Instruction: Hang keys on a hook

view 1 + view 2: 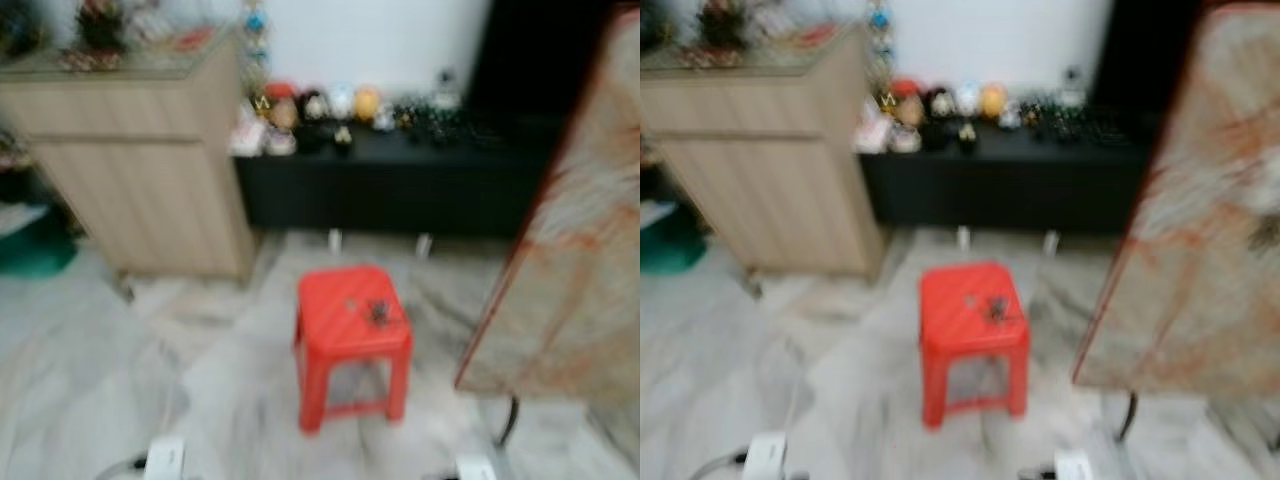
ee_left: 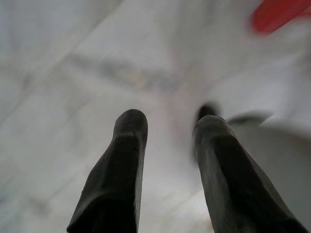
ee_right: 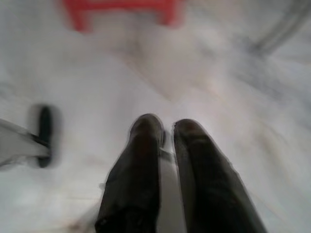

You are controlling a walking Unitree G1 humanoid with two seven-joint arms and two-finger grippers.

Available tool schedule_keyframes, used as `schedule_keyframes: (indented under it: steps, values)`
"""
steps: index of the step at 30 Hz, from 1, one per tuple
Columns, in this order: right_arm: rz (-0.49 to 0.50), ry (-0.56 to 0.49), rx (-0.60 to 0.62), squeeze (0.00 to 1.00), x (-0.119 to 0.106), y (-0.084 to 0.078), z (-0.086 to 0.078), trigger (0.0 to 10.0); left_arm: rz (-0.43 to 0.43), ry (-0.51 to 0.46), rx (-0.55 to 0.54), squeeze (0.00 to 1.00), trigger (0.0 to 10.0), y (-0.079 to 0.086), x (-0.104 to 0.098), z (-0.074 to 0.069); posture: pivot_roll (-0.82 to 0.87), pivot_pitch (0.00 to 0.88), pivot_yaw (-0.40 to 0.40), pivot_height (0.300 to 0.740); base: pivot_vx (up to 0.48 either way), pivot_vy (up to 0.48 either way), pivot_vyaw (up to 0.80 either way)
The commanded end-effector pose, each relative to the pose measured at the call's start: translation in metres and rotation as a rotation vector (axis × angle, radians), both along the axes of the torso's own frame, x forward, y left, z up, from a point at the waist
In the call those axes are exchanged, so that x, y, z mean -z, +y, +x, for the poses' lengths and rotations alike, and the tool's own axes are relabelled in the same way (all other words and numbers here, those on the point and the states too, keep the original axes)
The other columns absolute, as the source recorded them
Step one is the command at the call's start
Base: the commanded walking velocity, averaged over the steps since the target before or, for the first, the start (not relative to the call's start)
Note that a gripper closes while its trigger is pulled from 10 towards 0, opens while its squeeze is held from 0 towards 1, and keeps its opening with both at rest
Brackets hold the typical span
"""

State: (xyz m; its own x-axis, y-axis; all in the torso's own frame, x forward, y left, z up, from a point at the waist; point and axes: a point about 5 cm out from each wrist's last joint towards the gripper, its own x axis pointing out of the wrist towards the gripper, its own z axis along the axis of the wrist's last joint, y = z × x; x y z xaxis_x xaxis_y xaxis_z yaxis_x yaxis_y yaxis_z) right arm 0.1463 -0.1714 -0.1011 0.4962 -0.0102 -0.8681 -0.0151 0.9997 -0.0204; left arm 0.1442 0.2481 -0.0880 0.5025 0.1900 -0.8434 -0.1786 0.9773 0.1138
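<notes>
Progress: early stage by the look of it; nothing picked up, no hook identifiable in these blurred frames, so approach, pickup and hanging all remain

Item, task: small dark bunch of keys (image 1: 378,311), lying on the seat of a red plastic four-legged stool (image 1: 352,340), toward its right side, about midway front to back; blur reduces it to a dark tangled blot, with ring and individual keys not distinguishable

Item, left hand (image 2: 167,128): hangs low over the pale marble-patterned floor (image 1: 90,370), two black fingers parted with a clear gap, holding nothing; a corner of the stool shows beyond it

Item, right hand (image 3: 165,127): likewise over the floor, fingers close together with only a thin slit, nothing seen between them

Surroundings: light wooden cabinet (image 1: 140,170) at left; long black low bench (image 1: 390,185) behind the stool, carrying small coloured ornaments; tilted mottled beige panel with red edge (image 1: 570,250) at right
</notes>
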Motion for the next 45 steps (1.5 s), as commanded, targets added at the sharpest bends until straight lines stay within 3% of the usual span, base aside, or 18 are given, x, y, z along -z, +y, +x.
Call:
schedule_keyframes:
  steps: [1, 23, 45]
  values:
    - [-0.02, 0.013, 0.034, 0.0, 0.001, -0.013, -0.006, 10.0, -0.006, -0.029, 0.025, 0.0, 10.0, -0.006, -0.003, 0.012, 0.01, 0.0, 0.017, 0.74, 0.0, 0.352, 0.0]
    - [-0.001, -0.012, 0.044, 0.0, -0.002, -0.008, 0.004, 10.0, -0.008, -0.044, 0.013, 0.0, 10.0, 0.014, -0.009, 0.01, 0.01, 0.0, 0.016, 0.74, 0.0, 0.016, 0.0]
    - [0.0, -0.033, 0.041, 0.0, -0.004, -0.007, 0.007, 10.0, -0.012, -0.026, 0.018, 0.0, 10.0, 0.011, -0.006, 0.005, 0.01, 0.0, 0.011, 0.74, 0.089, 0.0, 0.12]
